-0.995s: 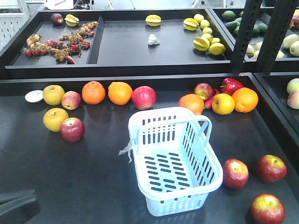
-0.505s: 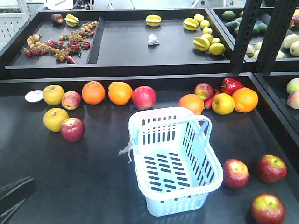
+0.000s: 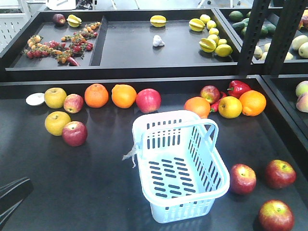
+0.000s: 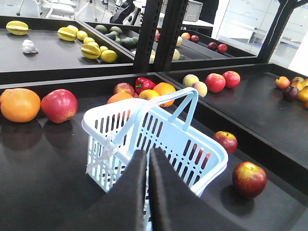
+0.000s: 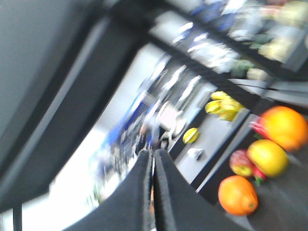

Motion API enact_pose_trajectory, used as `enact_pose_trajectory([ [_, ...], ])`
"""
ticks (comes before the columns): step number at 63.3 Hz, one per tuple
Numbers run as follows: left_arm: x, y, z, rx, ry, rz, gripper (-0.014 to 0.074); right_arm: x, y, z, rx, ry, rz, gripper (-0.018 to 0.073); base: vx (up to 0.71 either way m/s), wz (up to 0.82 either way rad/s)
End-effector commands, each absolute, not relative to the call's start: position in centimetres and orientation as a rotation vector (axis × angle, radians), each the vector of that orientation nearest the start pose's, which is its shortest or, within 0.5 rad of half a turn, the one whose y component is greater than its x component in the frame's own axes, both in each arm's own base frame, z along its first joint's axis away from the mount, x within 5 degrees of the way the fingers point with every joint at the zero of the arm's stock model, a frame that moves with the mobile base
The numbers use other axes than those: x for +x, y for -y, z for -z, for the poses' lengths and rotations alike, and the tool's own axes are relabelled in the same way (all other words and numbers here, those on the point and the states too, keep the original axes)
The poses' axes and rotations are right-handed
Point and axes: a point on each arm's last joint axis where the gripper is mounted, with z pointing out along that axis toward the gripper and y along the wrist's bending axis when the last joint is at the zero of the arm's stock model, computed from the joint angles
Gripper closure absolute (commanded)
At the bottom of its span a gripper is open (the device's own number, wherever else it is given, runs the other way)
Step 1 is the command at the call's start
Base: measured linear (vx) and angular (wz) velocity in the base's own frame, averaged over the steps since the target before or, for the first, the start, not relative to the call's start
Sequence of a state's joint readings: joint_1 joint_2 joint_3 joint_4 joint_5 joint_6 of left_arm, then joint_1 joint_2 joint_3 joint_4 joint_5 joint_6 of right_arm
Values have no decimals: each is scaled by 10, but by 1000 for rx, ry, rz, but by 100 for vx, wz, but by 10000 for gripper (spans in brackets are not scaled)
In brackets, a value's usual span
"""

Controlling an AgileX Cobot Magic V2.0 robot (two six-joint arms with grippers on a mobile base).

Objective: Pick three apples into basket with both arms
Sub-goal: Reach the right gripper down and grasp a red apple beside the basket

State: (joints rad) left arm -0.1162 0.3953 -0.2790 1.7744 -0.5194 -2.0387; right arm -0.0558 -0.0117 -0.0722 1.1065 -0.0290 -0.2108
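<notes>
The left jaws are pressed flat together with nothing between them, and in the left wrist view they point toward the basket [image 4: 120,130]. The right jaws seem closed and empty too, though that wrist view is badly smeared. Past them an orange [image 5: 237,195] and a yellow apple [image 5: 267,157] can be made out. In the front view only a dark piece of the left arm [image 3: 12,192] shows, at the lower left corner and well apart from the basket [image 3: 180,211]. The basket stands upright near the middle of the black table [image 3: 96,183], with its frayed white tag [image 3: 130,156] hanging at the left end. The three apples [image 3: 242,178] all lie on the table outside the basket, to its right. One is just beside the right wall, another [image 3: 279,173] is further right, and the third [image 3: 275,215] is nearest the front edge. Behind the basket, along the back of the table, sits a row of oranges [image 3: 96,95], yellow apples [image 3: 55,97] and a red pepper [image 3: 239,88].
</notes>
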Motion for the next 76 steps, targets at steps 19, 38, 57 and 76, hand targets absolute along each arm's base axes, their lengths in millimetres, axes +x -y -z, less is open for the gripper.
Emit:
enact_pose_trajectory([
  [19, 82, 50, -277, 284, -1709, 615, 605, 70, -11, -387, 29, -1565, -189, 560, 0, 0],
  [38, 82, 50, -277, 281, -1708, 612, 605, 110, 24, -429, 51, -2011, 320, 557, 0, 0],
  [57, 82, 50, -277, 282, -1708, 613, 605, 148, 19, -403, -87, -2234, 270, 275, 0, 0],
  [76, 82, 50, -277, 282, -1708, 613, 604, 160, 19, -386, -34, -2408, 210, -150, 0, 0],
])
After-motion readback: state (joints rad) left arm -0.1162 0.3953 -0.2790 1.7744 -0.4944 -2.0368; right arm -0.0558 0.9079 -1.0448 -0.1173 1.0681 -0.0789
